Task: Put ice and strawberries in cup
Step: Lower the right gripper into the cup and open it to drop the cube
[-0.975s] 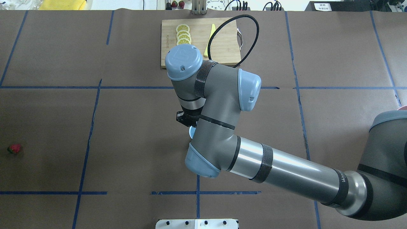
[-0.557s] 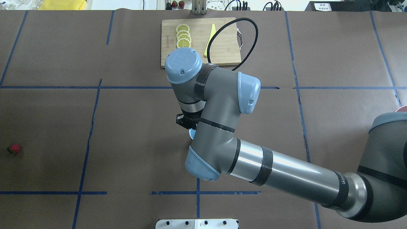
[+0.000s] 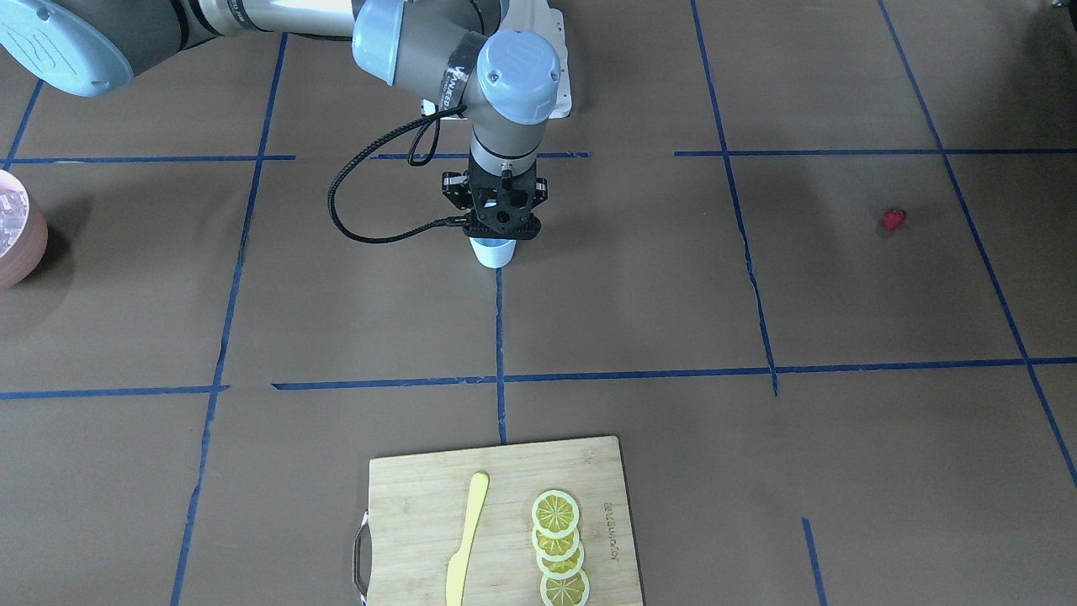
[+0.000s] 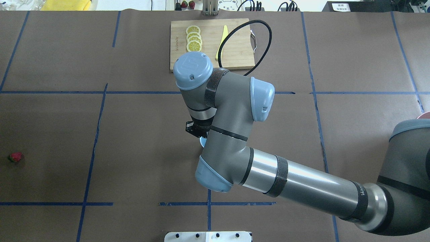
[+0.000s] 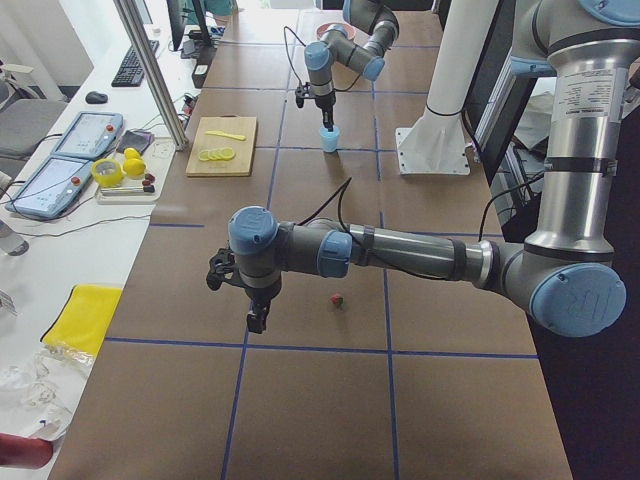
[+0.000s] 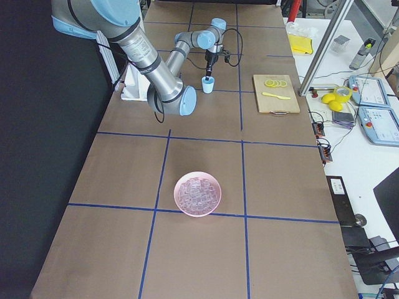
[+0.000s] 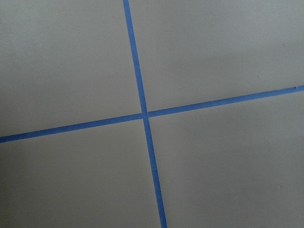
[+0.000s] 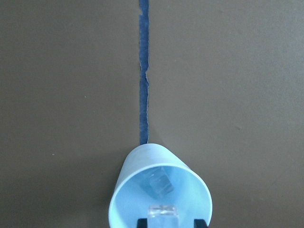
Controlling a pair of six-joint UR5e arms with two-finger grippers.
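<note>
One cup [image 3: 493, 252], front view: upright at a blue tape line [image 3: 498, 320], right gripper [image 3: 502, 225] directly over its mouth; strawberry [image 3: 893, 220] well apart.
Overhead: right arm [image 4: 231, 134] hides most of cup.
Right wrist: jaws spread wider than the ice cube [image 8: 163, 210] between them; second cube [image 8: 159, 183] inside cup.
Right side: bowl [image 6: 177, 199] holds more ice [image 6: 197, 194].
Left side: left gripper [image 5: 255, 320] near strawberry, jaw state cannot tell.

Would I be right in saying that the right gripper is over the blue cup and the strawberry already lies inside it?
Not quite: the right gripper is over the cup, but the strawberry lies on the table, as the front-facing view shows.
</note>
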